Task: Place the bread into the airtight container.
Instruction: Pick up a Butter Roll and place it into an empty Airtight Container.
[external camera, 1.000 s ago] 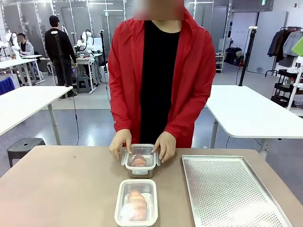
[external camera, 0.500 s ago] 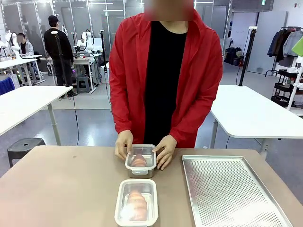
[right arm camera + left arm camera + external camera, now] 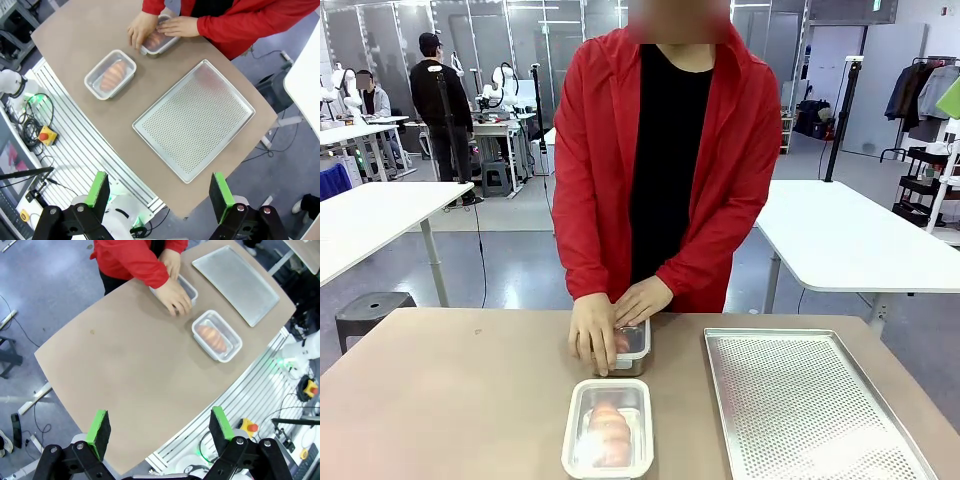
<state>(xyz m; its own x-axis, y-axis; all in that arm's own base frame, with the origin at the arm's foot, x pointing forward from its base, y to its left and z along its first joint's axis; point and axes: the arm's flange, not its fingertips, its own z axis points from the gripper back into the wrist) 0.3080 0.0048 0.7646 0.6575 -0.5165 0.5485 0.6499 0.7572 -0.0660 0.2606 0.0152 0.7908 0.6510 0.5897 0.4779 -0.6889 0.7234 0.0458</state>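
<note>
Meanwhile, both hands (image 3: 610,325) pressed on far airtight container (image 3: 633,343) holding bread (image 3: 152,39). Second lidded container (image 3: 608,428) with bread (image 3: 608,432) nearer on tabletop (image 3: 450,400), beside perforated tray (image 3: 810,410). Left end effector (image 3: 160,426) spread wide, high above; right end effector (image 3: 159,189) likewise spread, empty.

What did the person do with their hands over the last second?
The person's hands moved from the sides of the far container onto its lid, one sliding across the top. The near container with bread and the metal tray stayed where they were.
</note>
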